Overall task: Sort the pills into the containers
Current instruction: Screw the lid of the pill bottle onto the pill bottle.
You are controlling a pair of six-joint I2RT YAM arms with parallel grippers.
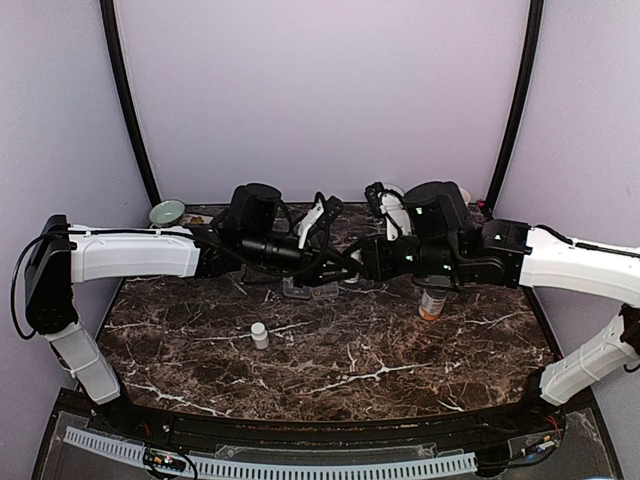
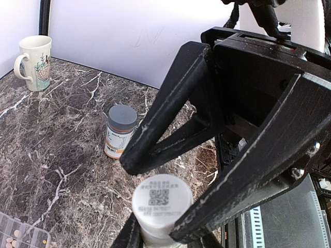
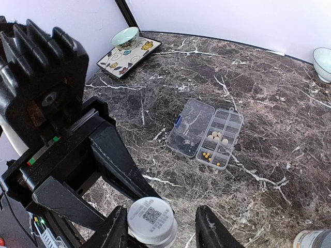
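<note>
Pill box point(image 3: 206, 135) ctr table point(image 1: 400, 370), lid point(image 3: 189, 127) flat beside it; pills point(image 3: 216, 136) in compartments point(image 3: 230, 123). Bowl point(image 3: 124, 37) on tray point(image 3: 138, 51), back-L corner. Sm. bottle point(image 1: 259, 335) front-L; capped bottle point(image 1: 433, 302) R.

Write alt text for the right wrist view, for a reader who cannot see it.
A clear pill box lies open on a dark marble table, pills in some compartments. In the foreground a white-capped bottle sits between the parted fingers of the right gripper.

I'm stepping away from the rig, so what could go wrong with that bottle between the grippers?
The right gripper sits loose around the cap of the white bottle, so the cap may slip or drop. Only the left gripper grips the bottle above the table; a knock between the crowded grippers could tip it toward the open pill box.
</note>
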